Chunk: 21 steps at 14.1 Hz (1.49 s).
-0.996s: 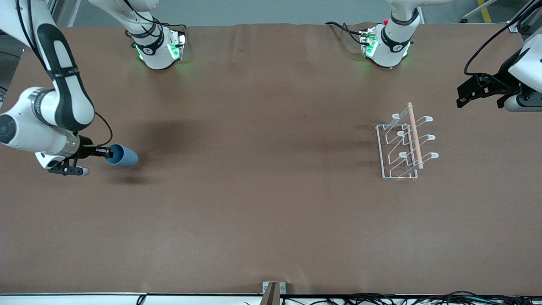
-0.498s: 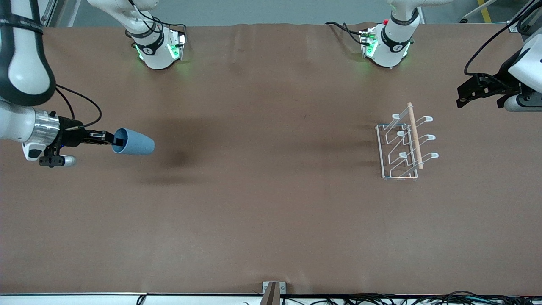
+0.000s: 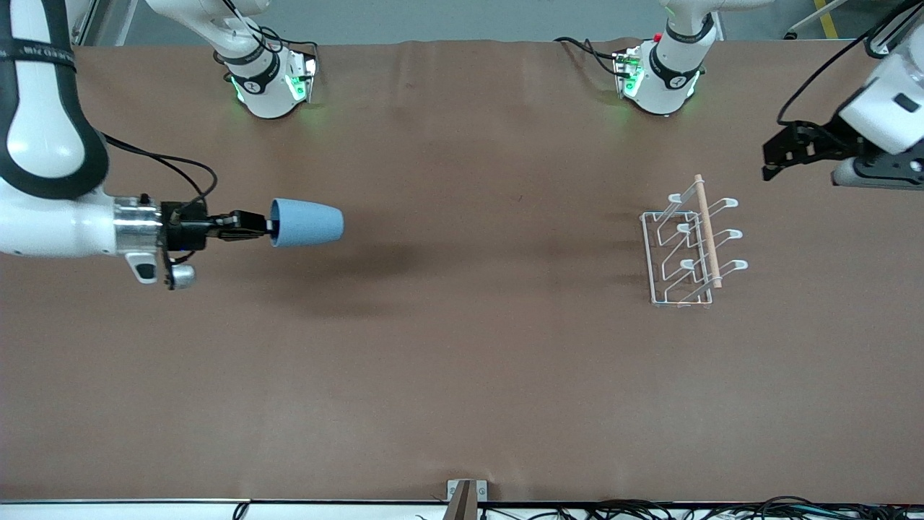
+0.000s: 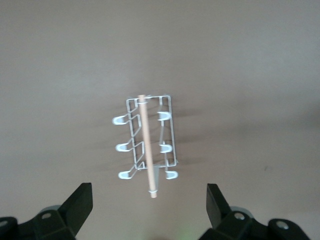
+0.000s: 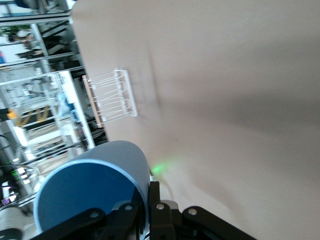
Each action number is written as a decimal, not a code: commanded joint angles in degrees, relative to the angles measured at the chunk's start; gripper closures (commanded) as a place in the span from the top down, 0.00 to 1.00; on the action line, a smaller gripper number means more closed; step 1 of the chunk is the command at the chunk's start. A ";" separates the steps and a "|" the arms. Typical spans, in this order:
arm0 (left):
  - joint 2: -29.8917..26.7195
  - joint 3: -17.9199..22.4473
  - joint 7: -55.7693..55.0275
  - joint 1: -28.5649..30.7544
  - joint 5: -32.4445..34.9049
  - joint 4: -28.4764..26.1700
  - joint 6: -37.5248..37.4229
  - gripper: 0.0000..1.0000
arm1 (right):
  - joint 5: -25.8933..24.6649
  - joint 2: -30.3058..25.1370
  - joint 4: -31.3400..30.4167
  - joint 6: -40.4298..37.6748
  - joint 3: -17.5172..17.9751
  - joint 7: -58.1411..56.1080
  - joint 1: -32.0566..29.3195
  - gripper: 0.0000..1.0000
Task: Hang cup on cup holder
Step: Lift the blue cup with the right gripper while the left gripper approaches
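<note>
Brown desk (image 3: pixel 462 361): right tool (image 3: pixel 261 224) clamped on light-blue plastic tumbler's (image 3: pixel 307 222) rim, carried sideways for white wire rack's (image 3: pixel 689 245) prongs; left tool (image 3: pixel 774 155) spread, waiting above rack.

Brown table (image 3: pixel 462 375), grey floor (image 3: pixel 433 20)

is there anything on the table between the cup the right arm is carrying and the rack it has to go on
Nothing visible. The right gripper holds the cup by its rim, over bare table toward the right arm's end. The stretch from there to the cup holder shows only brown table. The left gripper hovers open near the rack, off that line.
</note>
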 commanded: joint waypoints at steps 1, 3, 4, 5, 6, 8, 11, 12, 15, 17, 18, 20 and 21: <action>0.23 -5.68 0.37 -0.35 -0.33 1.28 -0.64 1.00 | 8.93 2.40 -0.48 -3.68 -0.37 -1.61 0.88 0.00; 0.40 -10.17 0.37 -0.70 -0.51 1.28 -0.64 1.00 | 18.33 3.72 -1.71 -5.98 -0.37 -1.79 1.75 0.00; 0.58 -12.10 0.37 -0.70 -1.55 1.28 -0.55 1.00 | 20.37 4.42 -1.62 -6.68 -0.37 -1.79 2.54 0.00; 1.01 -14.04 0.29 -0.79 -2.96 1.28 -0.29 1.00 | 22.22 4.69 -1.62 -6.86 -0.37 -1.96 3.34 0.00; 1.98 -15.53 0.20 -0.88 -4.36 1.54 0.41 1.00 | 23.98 5.57 -1.62 -6.95 -0.37 -2.05 4.47 0.00; 4.87 -18.79 0.20 -0.88 -5.08 4.87 1.82 1.00 | 27.06 6.89 -1.62 -7.04 -0.37 -3.97 6.76 0.00; 9.27 -22.92 -0.42 -0.88 -4.99 9.62 2.61 1.00 | 31.03 12.59 -0.31 -14.93 -0.45 -4.69 7.91 0.00; 9.80 -23.80 -0.77 -1.05 -4.99 9.81 4.79 1.00 | 30.94 13.65 -0.22 -15.13 -0.45 -4.77 8.17 0.00; 11.38 -24.07 -1.30 -3.85 -4.99 10.07 10.33 1.00 | 34.09 13.75 0.05 -14.51 -0.45 -4.69 10.46 0.00; 12.70 -24.08 -1.82 -5.00 -4.99 10.07 14.11 1.00 | 34.54 13.84 0.05 -14.34 -0.45 -4.43 10.81 0.00; 13.58 -24.07 -1.82 -5.88 -4.99 10.07 15.96 1.00 | 34.80 13.84 0.05 -14.34 -0.45 -4.34 10.81 0.00; 14.81 -24.07 -2.00 -7.46 -4.90 10.07 19.30 1.00 | 35.68 13.92 0.05 -14.34 -0.45 -3.90 10.99 0.00; 15.43 -24.07 -2.61 -7.55 -4.82 10.07 20.36 1.00 | 35.60 13.92 0.05 -14.34 -0.45 -3.90 11.16 0.00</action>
